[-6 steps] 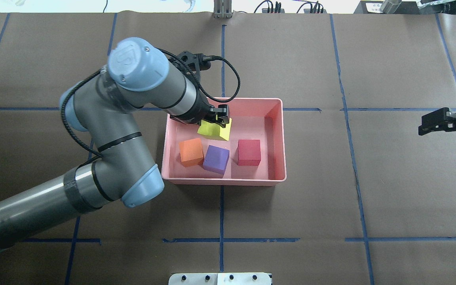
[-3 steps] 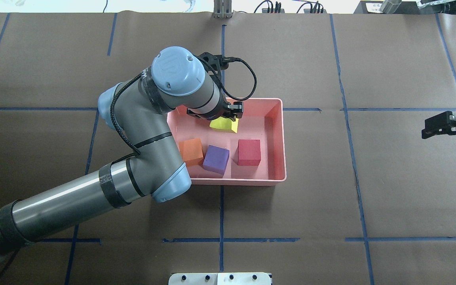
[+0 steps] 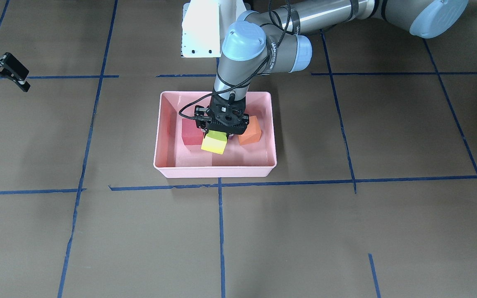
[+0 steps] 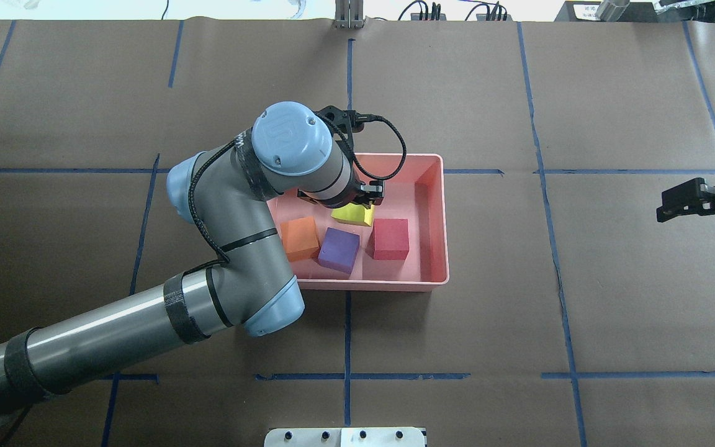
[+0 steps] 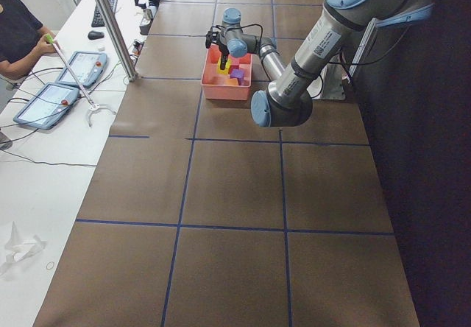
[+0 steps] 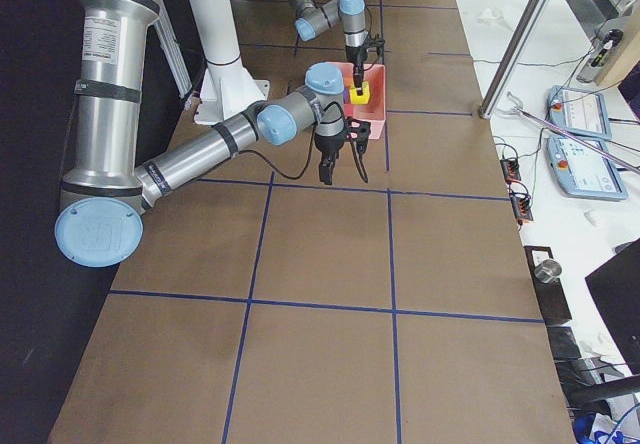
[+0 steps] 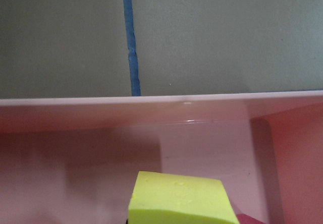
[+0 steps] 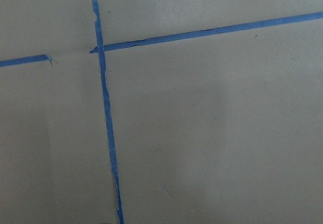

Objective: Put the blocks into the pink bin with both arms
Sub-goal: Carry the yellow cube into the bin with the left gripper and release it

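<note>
The pink bin [image 4: 437, 217] stands mid-table, also in the front view [image 3: 215, 170]. In it lie the orange block [image 4: 300, 238], the purple block [image 4: 339, 249] and the red block [image 4: 390, 238]. My left gripper [image 3: 220, 133] points down inside the bin and is shut on the yellow-green block [image 3: 214, 143], held tilted just above the floor, behind the purple and red blocks [image 4: 354, 215]. The left wrist view shows its top [image 7: 181, 199] and the bin's far wall. My right gripper [image 4: 661, 208] is open and empty, far to the right over bare table.
Brown paper with blue tape lines [image 4: 347, 329] covers the table. The white pedestal [image 3: 205, 29] stands at the robot's edge. A metal post [image 5: 110, 25] and an operator's tablets [image 5: 51, 99] are beyond the far edge.
My left arm has carried the yellow-green block from the bin's far left part rightward, then nearer and lower toward the other blocks. The right gripper has barely shifted.
</note>
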You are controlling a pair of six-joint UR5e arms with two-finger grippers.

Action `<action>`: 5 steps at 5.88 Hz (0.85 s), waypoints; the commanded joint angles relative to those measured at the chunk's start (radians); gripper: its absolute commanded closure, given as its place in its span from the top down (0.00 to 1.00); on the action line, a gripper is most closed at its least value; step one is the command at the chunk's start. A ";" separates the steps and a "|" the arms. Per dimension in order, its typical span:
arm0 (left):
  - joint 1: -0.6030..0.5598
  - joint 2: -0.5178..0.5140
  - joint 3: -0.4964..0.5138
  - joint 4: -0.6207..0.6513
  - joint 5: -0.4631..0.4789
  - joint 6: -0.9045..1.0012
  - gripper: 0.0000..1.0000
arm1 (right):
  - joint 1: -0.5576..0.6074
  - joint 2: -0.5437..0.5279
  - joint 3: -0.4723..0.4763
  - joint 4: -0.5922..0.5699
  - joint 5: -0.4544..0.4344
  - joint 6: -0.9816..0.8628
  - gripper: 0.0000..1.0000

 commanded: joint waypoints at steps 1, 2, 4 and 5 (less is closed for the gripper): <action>0.003 0.024 -0.013 -0.010 0.000 -0.002 0.53 | 0.002 -0.003 -0.005 0.000 0.007 -0.043 1.00; 0.003 0.031 -0.022 -0.010 0.000 -0.004 1.00 | 0.002 -0.003 -0.004 0.000 0.009 -0.043 1.00; 0.000 0.101 -0.187 0.002 -0.003 -0.013 1.00 | 0.002 -0.004 -0.004 0.002 0.036 -0.046 1.00; -0.010 0.193 -0.341 0.007 -0.006 -0.015 1.00 | 0.006 -0.007 -0.002 0.002 0.036 -0.077 1.00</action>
